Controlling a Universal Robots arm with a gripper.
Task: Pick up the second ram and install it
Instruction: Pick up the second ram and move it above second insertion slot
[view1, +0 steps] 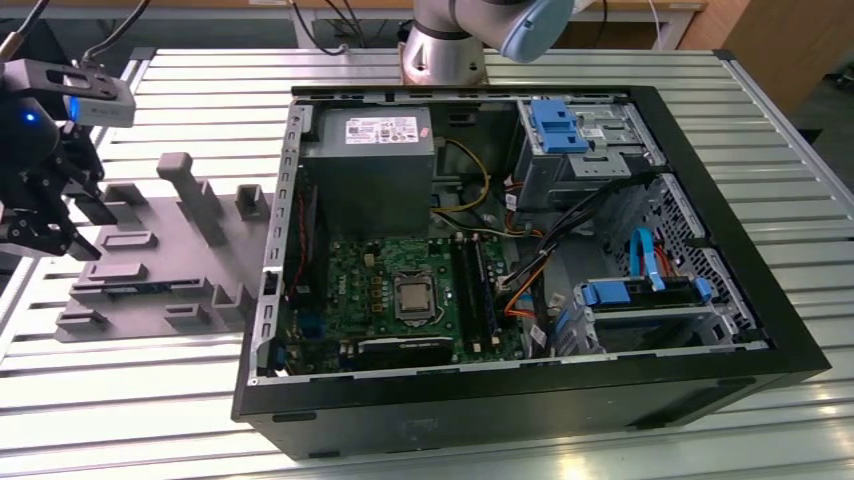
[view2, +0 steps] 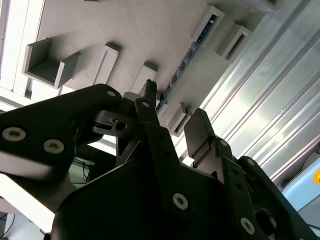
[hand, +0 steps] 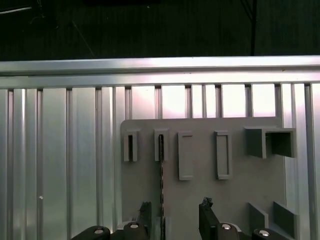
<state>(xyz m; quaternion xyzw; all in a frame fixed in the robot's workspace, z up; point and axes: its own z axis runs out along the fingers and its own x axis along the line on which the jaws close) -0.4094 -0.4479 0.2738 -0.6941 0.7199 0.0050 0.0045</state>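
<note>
Second ram (hand: 161, 170) sits on edge in a narrow slot of the grey holder tray (hand: 240, 190), thin blue-green board w/ small dark chips; in the second wrist view it runs as a slim strip (view2: 182, 65) between the tray's raised blocks. Not lifted, seated in the tray.

Claw (hand: 175, 204) is right over it, open fairly wide and holding nothing. In the first wrist view the stick's line passes between the two black fingers (hand: 206, 212), nearer one than the other. Can't tell if either pad touches the board. Second wrist view gives the same: claw (view2: 175, 102) parted, tips each side of the strip's near end.

In the exterior view the claw (view1: 47, 235) hangs above the tray (view1: 147, 215) at that view's left. Tray lies flat on the slatted metal surface (view1: 200, 90).

Just beside the tray, toward the exterior view's right, is an open black PC case (view1: 534, 400) on its side, w/ green motherboard (view1: 387, 270) exposed. Long black memory slots (view1: 474, 285) run along the board near the CPU socket. Can't tell whether any slot is filled.
</note>
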